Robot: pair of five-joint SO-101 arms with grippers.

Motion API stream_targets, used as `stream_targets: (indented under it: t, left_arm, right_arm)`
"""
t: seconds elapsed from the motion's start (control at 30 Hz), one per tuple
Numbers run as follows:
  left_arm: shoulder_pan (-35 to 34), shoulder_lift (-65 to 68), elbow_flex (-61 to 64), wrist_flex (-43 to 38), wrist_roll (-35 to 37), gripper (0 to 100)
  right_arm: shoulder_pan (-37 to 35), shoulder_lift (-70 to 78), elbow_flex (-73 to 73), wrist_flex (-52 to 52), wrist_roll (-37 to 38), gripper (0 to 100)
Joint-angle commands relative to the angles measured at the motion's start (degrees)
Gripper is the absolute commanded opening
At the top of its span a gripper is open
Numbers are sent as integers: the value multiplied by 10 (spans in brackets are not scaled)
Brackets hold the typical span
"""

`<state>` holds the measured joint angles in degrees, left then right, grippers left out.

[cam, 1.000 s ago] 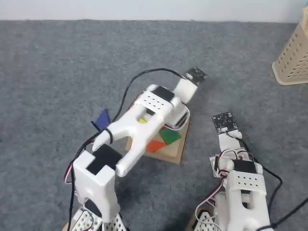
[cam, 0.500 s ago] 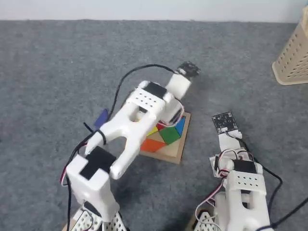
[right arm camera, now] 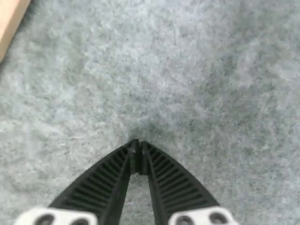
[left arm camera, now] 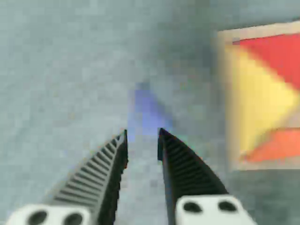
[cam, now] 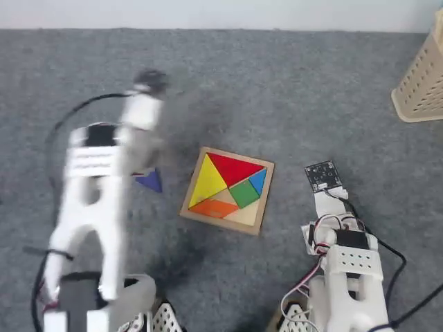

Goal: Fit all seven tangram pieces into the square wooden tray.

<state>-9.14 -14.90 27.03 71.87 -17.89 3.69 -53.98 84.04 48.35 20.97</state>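
The square wooden tray (cam: 221,222) lies mid-carpet, holding a red triangle (cam: 235,168), a yellow triangle (cam: 205,183), a green square (cam: 243,194), a small blue piece (cam: 257,181) and an orange piece (cam: 214,207). A dark blue triangle (cam: 150,181) lies on the carpet left of the tray. My left arm (cam: 97,173) stands over that spot. In the left wrist view my left gripper (left arm camera: 142,133) is open just short of the blue triangle (left arm camera: 147,110), with the tray (left arm camera: 222,93) off to one side. My right gripper (right arm camera: 137,143) is shut over bare carpet, holding nothing.
A cream slatted basket (cam: 422,76) stands at the far right edge. My right arm (cam: 349,263) rests right of the tray, whose corner (right arm camera: 9,18) shows in the right wrist view. Grey carpet surrounds everything.
My left arm has swung from over the tray to the left, uncovering the tray and ending above the loose blue triangle. The right arm has not moved.
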Motion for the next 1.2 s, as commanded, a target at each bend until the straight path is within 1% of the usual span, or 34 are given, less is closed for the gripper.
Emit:
stream_targets:
  t: [0.0,0.1,0.2,0.33,0.5,0.6,0.73,0.87,1.17]
  left_arm:
    - [-122,-21,-1,-4,-2,141]
    - [-127,25,-1,-7,15,209]
    - [-109,84,-12,-17,42,216]
    - [-89,166,-62,-20,91,218]
    - [-81,252,-114,-20,114,218]
    - [-81,292,-134,-20,143,219]
    - [-77,323,-142,-45,166,239]
    - [-76,349,-144,-63,171,241]
    - [-42,364,-144,-44,171,235]
  right_arm:
    - [5,3,-36,-7,6,6]
    - [5,3,-36,-7,6,6]
    - [5,3,-36,-7,6,6]
    - [5,3,-36,-7,6,6]
    - [5,3,-35,-7,20,6]
    - [5,3,-35,-7,21,6]
    - [5,3,-35,-7,21,6]
    - [5,3,-35,-7,21,6]
    - [5,3,-35,-7,21,6]
